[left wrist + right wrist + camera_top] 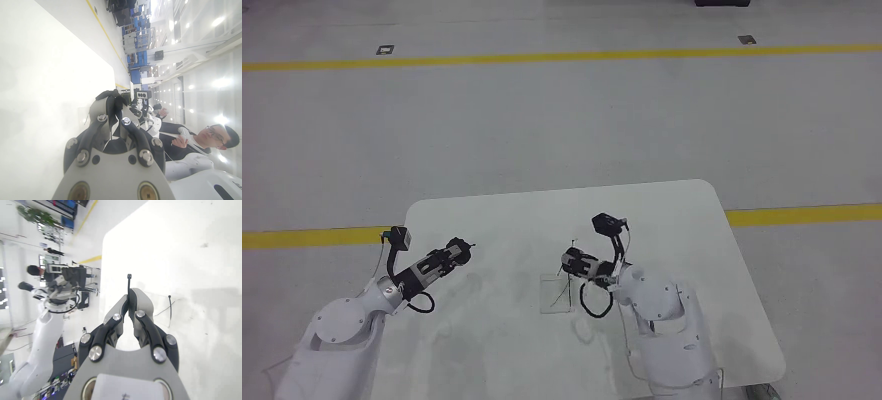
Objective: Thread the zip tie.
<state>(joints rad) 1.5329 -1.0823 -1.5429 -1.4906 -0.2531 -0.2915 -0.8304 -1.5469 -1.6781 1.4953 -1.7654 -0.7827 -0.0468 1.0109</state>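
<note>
Within the right claw point(129, 306), zip tie point(129, 283) points head-outward.

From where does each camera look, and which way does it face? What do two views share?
Top view: above the arms, looking down on the white table; the left arm and right arm show.
Left wrist view: behind the left gripper, looking across the table toward the right arm.
Right wrist view: behind the right gripper, shut on the zip tie, looking toward the left arm.
Shared: top and right wrist views both show the clear tray.
</note>
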